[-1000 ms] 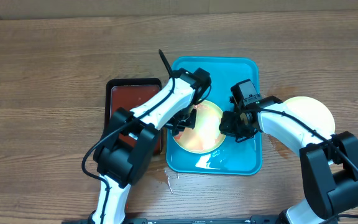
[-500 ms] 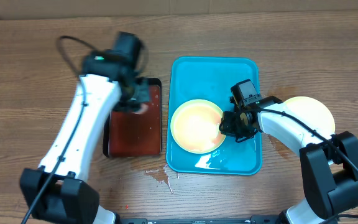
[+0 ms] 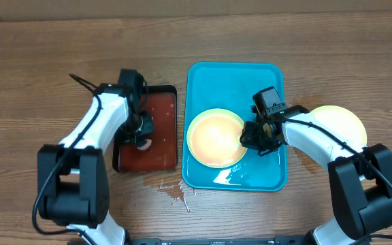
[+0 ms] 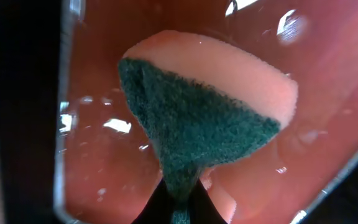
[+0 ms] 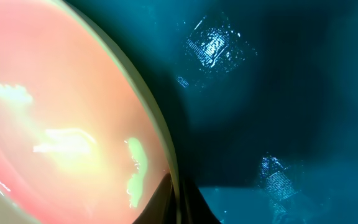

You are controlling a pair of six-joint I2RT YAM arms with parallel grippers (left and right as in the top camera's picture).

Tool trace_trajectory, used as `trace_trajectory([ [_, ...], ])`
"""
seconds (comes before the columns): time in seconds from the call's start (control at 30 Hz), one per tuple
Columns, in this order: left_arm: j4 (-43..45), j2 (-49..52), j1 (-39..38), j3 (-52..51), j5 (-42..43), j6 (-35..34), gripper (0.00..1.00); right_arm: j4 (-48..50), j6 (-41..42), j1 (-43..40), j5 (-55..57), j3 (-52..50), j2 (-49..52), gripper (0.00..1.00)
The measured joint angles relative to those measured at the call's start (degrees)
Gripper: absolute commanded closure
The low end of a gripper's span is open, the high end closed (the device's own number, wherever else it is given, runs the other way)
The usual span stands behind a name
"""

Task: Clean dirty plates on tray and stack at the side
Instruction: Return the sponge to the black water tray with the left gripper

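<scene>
A pale yellow-green plate [image 3: 214, 138] lies on the turquoise tray [image 3: 234, 75]. My right gripper [image 3: 252, 138] is shut on the plate's right rim; the right wrist view shows the rim [image 5: 157, 124] pinched between the fingers [image 5: 180, 202], over the tray [image 5: 278, 93]. Another plate [image 3: 339, 124] lies on the table to the right of the tray. My left gripper [image 3: 141, 131] is shut on a pink sponge with a green scrub face [image 4: 197, 118] over the dark red tray [image 3: 156, 146]. The left wrist view shows the sponge clamped at the fingertips [image 4: 180, 196].
The dark red tray with black rim [image 4: 98, 74] holds wet, shiny liquid. Small drips [image 3: 175, 192] lie on the wooden table in front of the trays. A wet patch shines on the turquoise tray's front [image 3: 233, 175].
My left arm left the plate on the turquoise tray, swung left and came down with the sponge over the dark red tray. The right arm and plate have not moved.
</scene>
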Motion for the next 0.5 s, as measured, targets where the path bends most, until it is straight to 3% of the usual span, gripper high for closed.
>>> trace_trajectory([
  [0.17,-1.38,0.85,0.00,0.52,2.64,0.74,0.56,-0.09,-0.02,0.00,0.00,0.00,0.00,0.96],
  [0.33,-8.94,0.39,0.17,6.58,3.82,2.10,0.00,-4.50,-0.04,0.00,1.55,1.44,-0.04,0.96],
  [0.5,-15.39,-4.52,2.34,16.87,4.35,3.30,0.00,-15.37,-2.95,0.87,6.95,8.92,-0.98,0.96],
])
